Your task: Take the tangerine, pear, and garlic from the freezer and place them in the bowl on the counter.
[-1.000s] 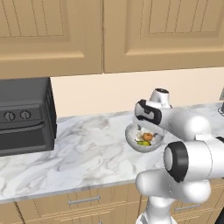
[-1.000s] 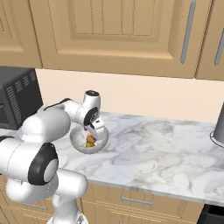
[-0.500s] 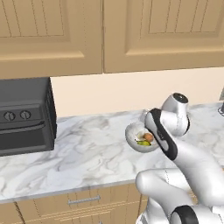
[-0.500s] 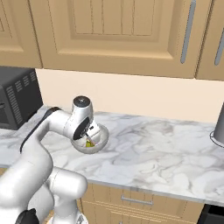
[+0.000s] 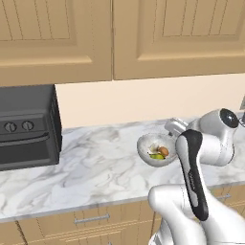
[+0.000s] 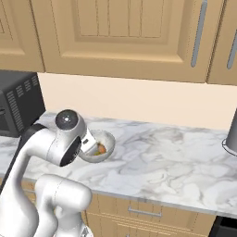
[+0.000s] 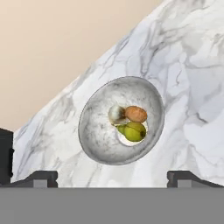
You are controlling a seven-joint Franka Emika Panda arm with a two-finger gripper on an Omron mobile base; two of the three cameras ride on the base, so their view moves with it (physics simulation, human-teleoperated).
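Note:
The off-white bowl (image 7: 89, 135) sits on the marbled counter (image 7: 192, 87) and holds three things pressed together. They are the orange tangerine (image 7: 136, 114), the yellow-green pear (image 7: 134, 131) and the whitish garlic (image 7: 116, 114). My gripper (image 7: 116, 177) is open and holds nothing, drawn back from the bowl, with its two fingertips wide apart. From the base, the bowl (image 5: 143, 143) (image 6: 109, 138) shows beside my hand, with the tangerine (image 5: 163, 151) inside. The freezer is out of view.
A dark microwave (image 5: 26, 127) (image 6: 18, 109) stands on the counter (image 5: 95, 167) at the left. Tan wall cabinets hang above, and drawers with bar handles run below. A dark grey object (image 6: 231, 139) stands at the counter's far right. My own arm crowds the near edge.
The arm has swung round and the hand has drawn back from over the bowl. The jaws have spread a little wider. The fruit and the garlic lie still in the bowl.

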